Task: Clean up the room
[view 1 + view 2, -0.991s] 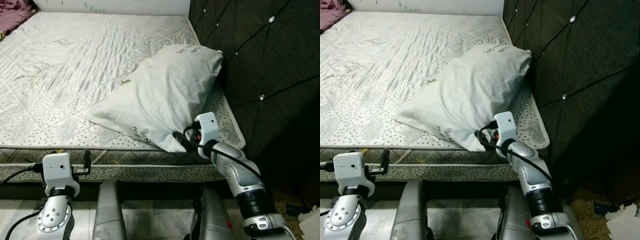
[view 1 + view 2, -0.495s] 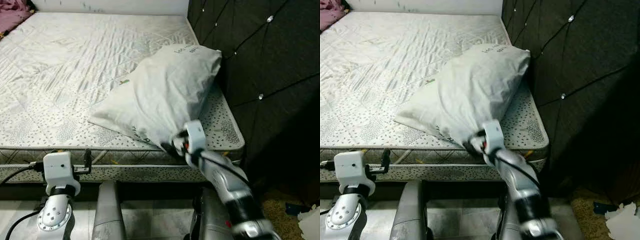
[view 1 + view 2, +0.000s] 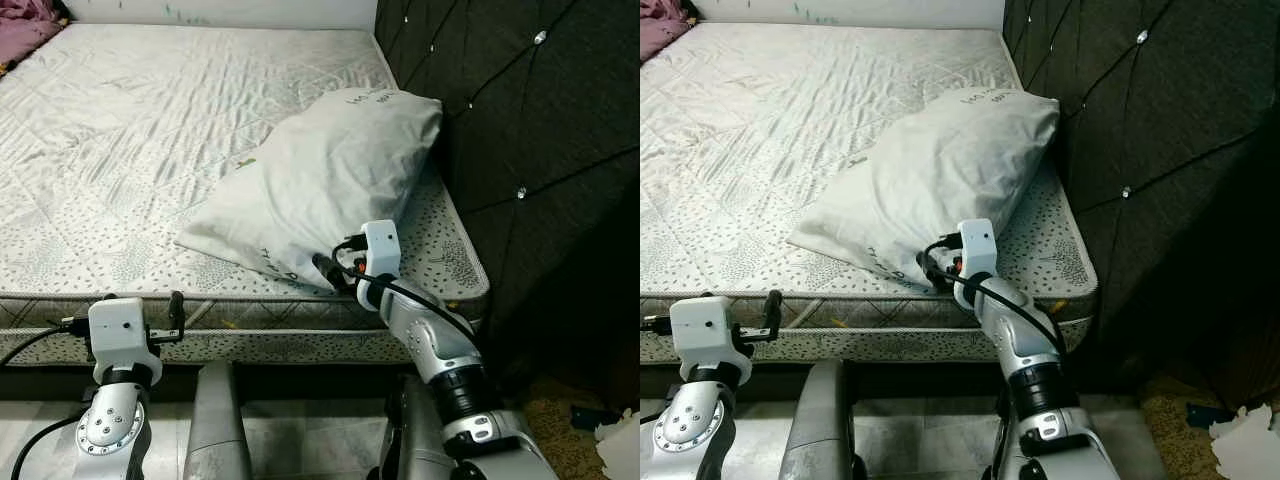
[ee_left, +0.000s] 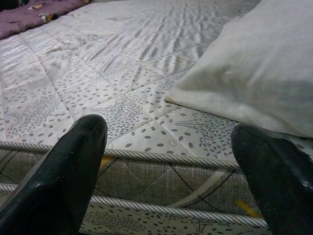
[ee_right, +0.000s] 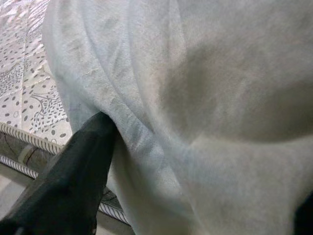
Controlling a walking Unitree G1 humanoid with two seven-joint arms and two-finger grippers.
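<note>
White cotton covers the pillow [image 3: 325,190], which lies near the bed's [image 3: 150,150] front edge, its far end propped on the dark tufted headboard [image 3: 520,120]. It looks light, soft and baggy, best pinched at a corner. Its long axis runs from the bed's front edge up toward the headboard. The right pincer [image 3: 330,268] has its fingers spread around the near corner. The left pincer [image 4: 168,166] hangs open, holding nothing, just off the bed's front edge.
</note>
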